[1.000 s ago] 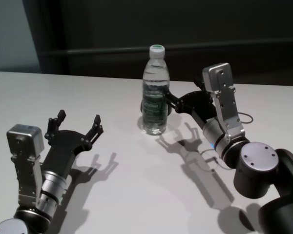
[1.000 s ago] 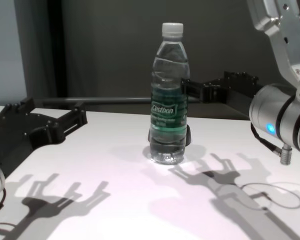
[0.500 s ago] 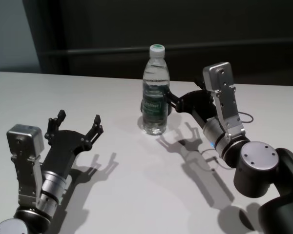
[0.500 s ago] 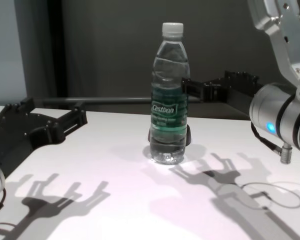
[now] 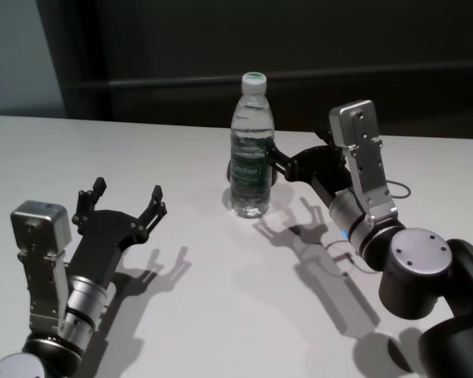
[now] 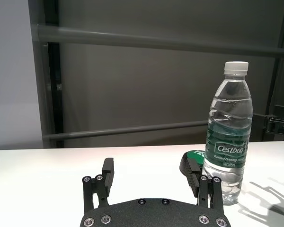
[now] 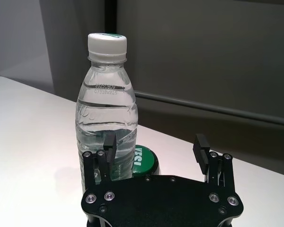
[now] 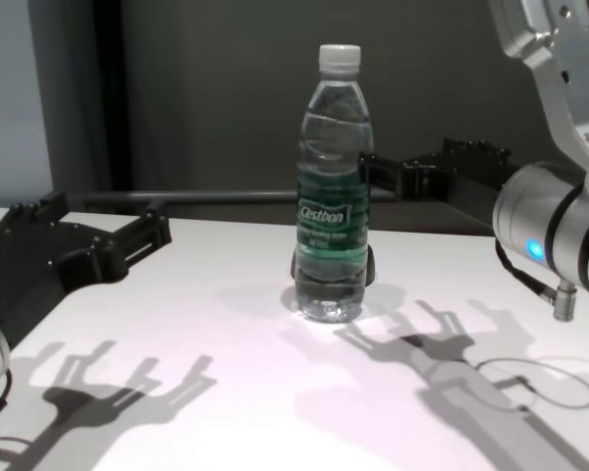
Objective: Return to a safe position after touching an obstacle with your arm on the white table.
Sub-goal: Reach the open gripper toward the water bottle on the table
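Note:
The clear water bottle (image 5: 251, 150) with a white cap and green "Cestbon" label stands upright near the middle of the white table (image 5: 221, 299). It also shows in the chest view (image 8: 334, 216), the left wrist view (image 6: 228, 132) and the right wrist view (image 7: 106, 125). My right gripper (image 5: 280, 165) is open and empty, just to the bottle's right, with one finger (image 7: 109, 144) close beside its body. I cannot tell whether they touch. My left gripper (image 5: 118, 206) is open and empty, low over the table at the near left, well apart from the bottle.
A small round green object (image 7: 143, 161) lies on the table right behind the bottle and also shows in the left wrist view (image 6: 193, 158). A dark wall with a horizontal rail (image 6: 156, 42) runs behind the table's far edge. A cable loops by the right arm (image 8: 530, 378).
The right forearm has edged very slightly to the right. The bottle and the left arm have not visibly moved.

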